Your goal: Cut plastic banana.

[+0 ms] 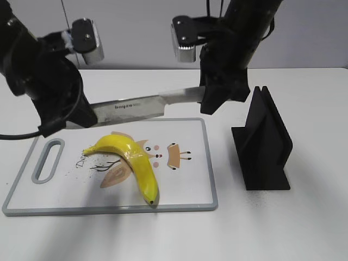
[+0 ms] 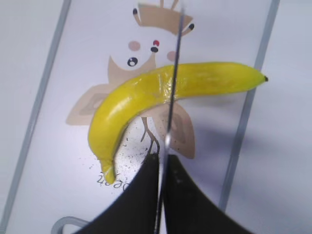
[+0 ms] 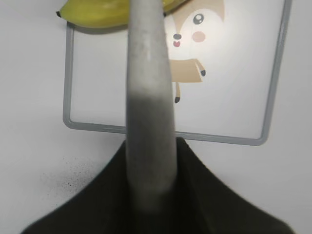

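Glossy yellow plastic banana – curved, dark-tipped, whole, both claws clamped on knife above it

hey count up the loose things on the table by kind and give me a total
plastic banana: 1
knife: 1
cutting board: 1
black knife stand: 1
Total: 4

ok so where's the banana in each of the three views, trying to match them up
Exterior view: plastic banana lies left of centre on the cutting board, under the knife.
Left wrist view: banana across the middle, behind the blade edge.
Right wrist view: banana at the top edge, partly cut off.
Shared landmark: the board's cartoon print.
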Robot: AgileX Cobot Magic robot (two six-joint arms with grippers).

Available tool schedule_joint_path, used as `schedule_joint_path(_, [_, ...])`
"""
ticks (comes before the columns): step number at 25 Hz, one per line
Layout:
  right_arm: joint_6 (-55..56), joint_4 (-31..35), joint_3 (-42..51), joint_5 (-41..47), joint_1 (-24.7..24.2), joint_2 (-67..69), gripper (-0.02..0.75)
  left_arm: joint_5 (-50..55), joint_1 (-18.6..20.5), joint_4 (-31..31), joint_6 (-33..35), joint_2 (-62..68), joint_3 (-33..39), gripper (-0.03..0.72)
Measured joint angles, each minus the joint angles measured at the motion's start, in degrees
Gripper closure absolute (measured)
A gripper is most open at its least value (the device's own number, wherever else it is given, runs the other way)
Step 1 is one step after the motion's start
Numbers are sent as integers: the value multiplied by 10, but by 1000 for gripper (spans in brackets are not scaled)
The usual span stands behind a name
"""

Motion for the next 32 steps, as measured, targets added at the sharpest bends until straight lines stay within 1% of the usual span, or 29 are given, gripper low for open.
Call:
schedule_joint_path(5, [0,1,0,7,1,-58,569,39,0,-3,0,-42,-20,684])
schedule_joint_path(10, [0,1,0,9,2,-62,569,40,0,-5,0,-46,-20,683])
schedule_joint_path(12, [0,1,0,9,2,-62,569,32,0,-5,1,-46,-20,672])
schedule_joint_path(13, [1,1,0,9,2,-62,574,26,0,-5,1,-46,-20,647])
schedule_joint_path(15, [5,1,0,9,2,-62,575,15,0,-5,2,-46,-20,555])
schedule_joint_path(16, [8,0,0,8,1,-62,576,12,0,-5,2,-46,-20,483])
schedule_joint_path(18, [15,-1,0,5,1,-62,577,0,0,-6,2,-46,-20,315])
schedule_joint_path(20, [18,-3,0,3,1,-62,577,-18,0,-9,2,-46,-20,176])
schedule_joint_path(21, [18,-7,0,3,-1,-62,577,-31,0,-11,2,-46,-20,124])
schedule_joint_path(22, [19,-11,0,3,-1,-62,577,-46,0,-11,2,-46,-20,94])
schedule_joint_path(24, [27,-15,0,2,-1,-62,577,-73,0,-12,-2,-52,-20,77])
schedule_joint_path(26, [72,-18,0,2,-1,-62,577,-108,0,-12,-33,-60,-20,75])
schedule_joint_path(29, [169,-35,0,2,-1,-62,577,-145,12,-11,-134,-68,-20,75])
schedule_joint_path(32, [286,-72,0,2,-1,-62,577,-122,45,6,-240,-69,-34,80])
